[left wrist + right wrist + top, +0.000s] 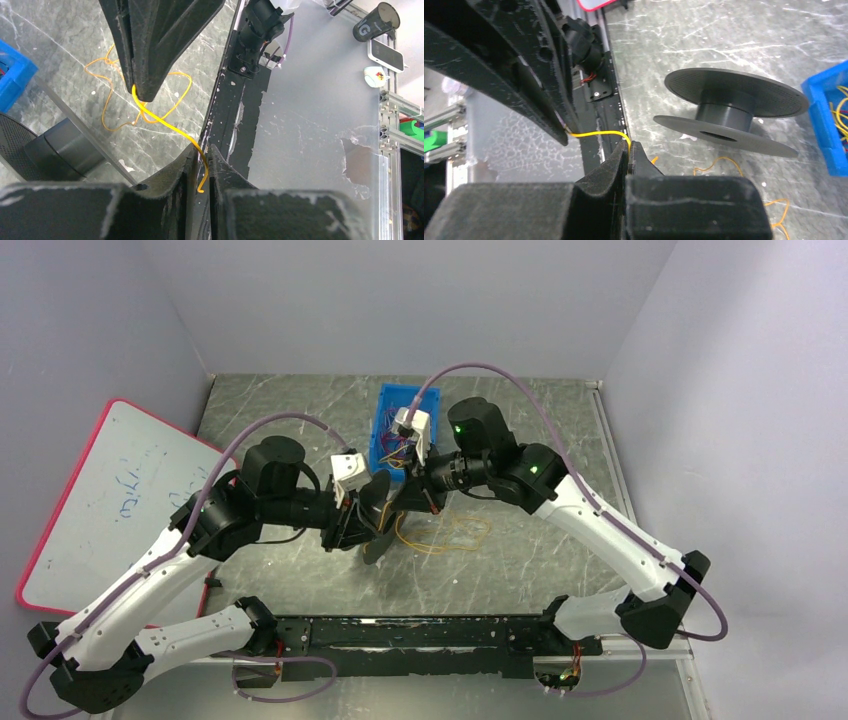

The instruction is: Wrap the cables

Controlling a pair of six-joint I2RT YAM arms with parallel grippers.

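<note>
Far left edge: whiteboard (110, 500), propped. Near centre of table (540, 540): left gripper (201, 150), fingers pressed together on yellow cable (165, 122), short end poking past. Just right, touching the same strand: right gripper (629, 147), likewise pinching it. Black spool (734, 110) beside both. Loose loops right of centre. Toward far edge: blue bin (392, 425) holding spare cables (398, 452).

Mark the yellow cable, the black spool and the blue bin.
yellow cable (172, 128), left wrist view, stretched middle strand.
black spool (736, 92), right wrist view, upper flange.
blue bin (821, 125), right wrist view, side wall.
</note>
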